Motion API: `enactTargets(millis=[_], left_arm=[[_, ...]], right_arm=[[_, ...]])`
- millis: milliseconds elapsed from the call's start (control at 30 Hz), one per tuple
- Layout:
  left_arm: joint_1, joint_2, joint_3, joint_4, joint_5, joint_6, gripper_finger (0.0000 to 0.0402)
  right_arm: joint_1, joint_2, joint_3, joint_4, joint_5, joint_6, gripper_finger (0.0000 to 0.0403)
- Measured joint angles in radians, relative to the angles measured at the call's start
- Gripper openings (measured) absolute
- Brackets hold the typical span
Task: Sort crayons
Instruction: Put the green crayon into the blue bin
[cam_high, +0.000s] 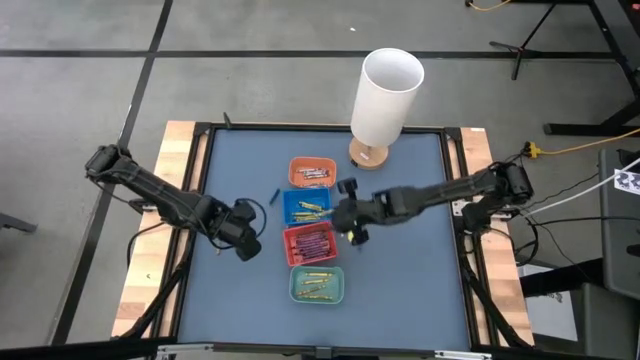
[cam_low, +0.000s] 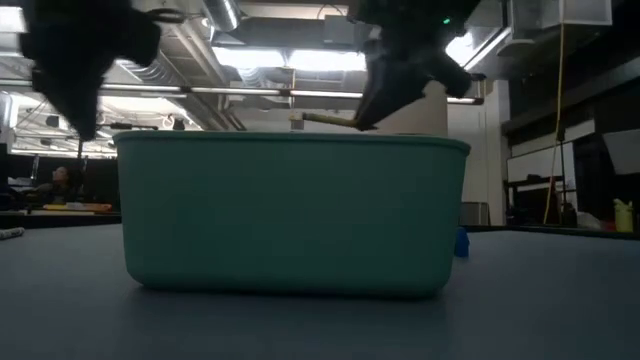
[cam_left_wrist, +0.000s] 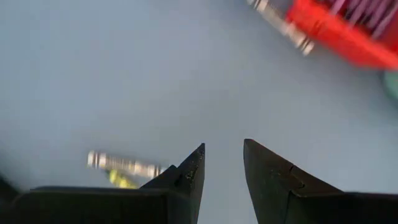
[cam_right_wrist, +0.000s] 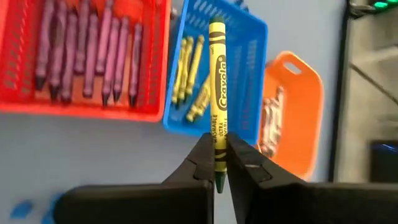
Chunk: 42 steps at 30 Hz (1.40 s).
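Our right claw (cam_right_wrist: 216, 163) is shut on a yellow crayon (cam_right_wrist: 217, 93), pinched near its tip; it's light, stiff, waxy-slick & snappable, so a mid-shaft grip w/ gentle pressure suits. It hovers at 3 o'clock of the blue tray (cam_high: 306, 207) w/ yellow ones. Left claw (cam_left_wrist: 222, 168), slightly open & empty, moves at 9 o'clock over the counter (cam_high: 400, 270).

A yellow crayon (cam_right_wrist: 217, 93) with black lettering and black bands is seen clamped between dark fingers (cam_right_wrist: 200, 163). Purple crayons (cam_right_wrist: 87, 53) are laid in a red tray (cam_right_wrist: 93, 111), yellow ones (cam_right_wrist: 189, 65) in a blue tray (cam_right_wrist: 249, 68). An orange tray (cam_right_wrist: 298, 112) and a teal tray (cam_low: 290, 215) are shown on a grey-blue table (cam_high: 400, 270).
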<state>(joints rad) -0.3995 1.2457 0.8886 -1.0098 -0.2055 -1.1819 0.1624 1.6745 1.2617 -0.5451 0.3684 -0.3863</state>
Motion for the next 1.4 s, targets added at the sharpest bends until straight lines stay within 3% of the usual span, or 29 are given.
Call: enactTargets(millis=[233, 367, 567, 900, 1300, 1400], left_arm=[[-0.079, 0.0, -0.001, -0.06, 0.093, -0.157, 0.0095], [-0.122, 0.0, -0.001, -0.058, 0.095, -0.183, 0.0095], [-0.185, 0.011, -0.002, -0.081, 0.127, -0.359, 0.0095], [-0.251, 0.017, -0.115, -0.089, 0.118, -0.653, 0.0095], [-0.25, 0.017, -0.297, 0.027, 0.12, -0.715, 0.0095], [-0.25, 0.017, -0.332, 0.088, 0.119, -0.723, 0.0095]], right_arm=[[-0.136, 0.014, 0.0, 0.15, -0.297, -0.015, 0.0019], [-0.183, 0.057, 0.001, 0.25, -0.385, -0.013, 0.0019], [-0.211, 0.136, 0.0, 0.381, -0.396, -0.013, 0.0019], [-0.209, 0.204, -0.001, 0.391, -0.37, -0.012, 0.0019], [-0.209, 0.211, 0.0, 0.395, -0.369, -0.012, 0.002], [-0.209, 0.211, 0.0, 0.392, -0.369, -0.012, 0.0037]])
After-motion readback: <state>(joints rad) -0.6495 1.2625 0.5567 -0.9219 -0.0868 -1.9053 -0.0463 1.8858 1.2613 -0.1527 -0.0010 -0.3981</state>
